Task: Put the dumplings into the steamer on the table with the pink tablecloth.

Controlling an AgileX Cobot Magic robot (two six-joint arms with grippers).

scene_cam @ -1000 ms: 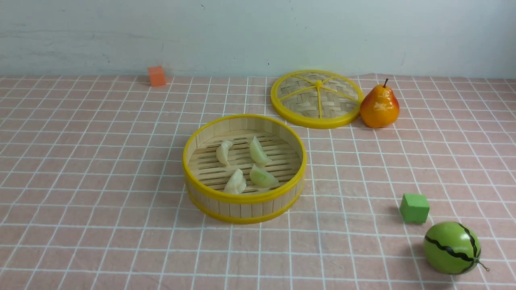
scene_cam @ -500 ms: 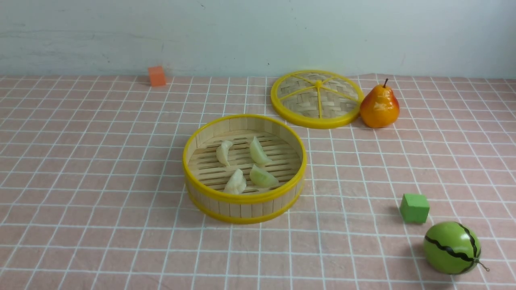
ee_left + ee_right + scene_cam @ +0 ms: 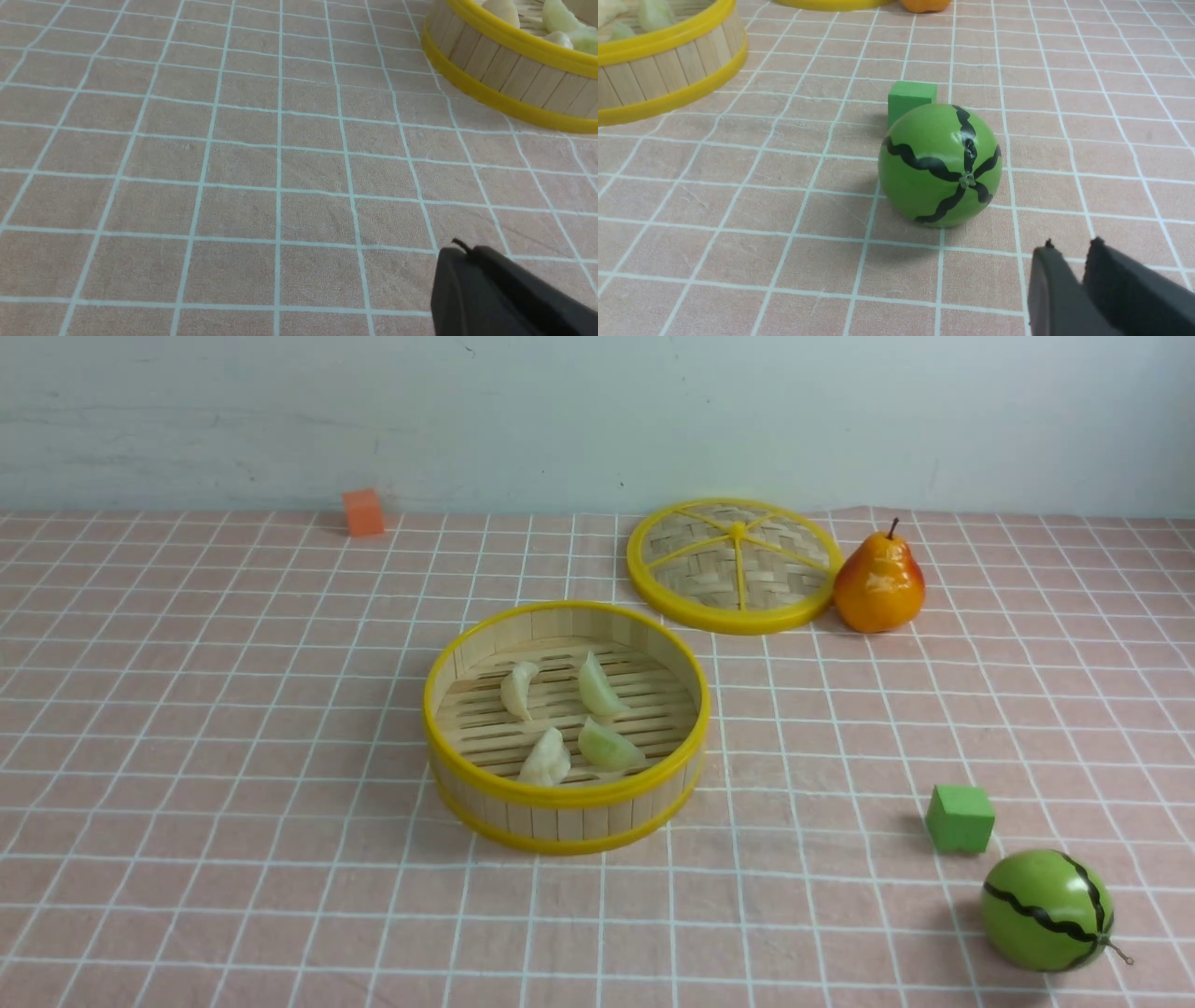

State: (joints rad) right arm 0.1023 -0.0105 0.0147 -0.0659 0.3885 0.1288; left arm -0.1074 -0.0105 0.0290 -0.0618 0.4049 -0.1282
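Observation:
The steamer (image 3: 560, 821) stands mid-table on the pink tablecloth (image 3: 233, 709). Inside it lie two cream-white dumplings (image 3: 519, 689) and two pale green dumplings (image 3: 609, 745). Neither arm shows in the front view. In the left wrist view my left gripper (image 3: 460, 249) hangs shut and empty over bare cloth, well apart from the steamer (image 3: 509, 70). In the right wrist view my right gripper (image 3: 1073, 245) is open by a narrow gap with nothing between its fingers; the steamer (image 3: 658, 70) sits far off to one side.
The woven yellow-rimmed lid (image 3: 735, 565) lies behind the steamer, with a pear (image 3: 878, 583) beside it. A green cube (image 3: 960, 818) and a toy watermelon (image 3: 1046, 910) sit front right, just ahead of my right gripper. An orange cube (image 3: 362, 511) stands by the wall.

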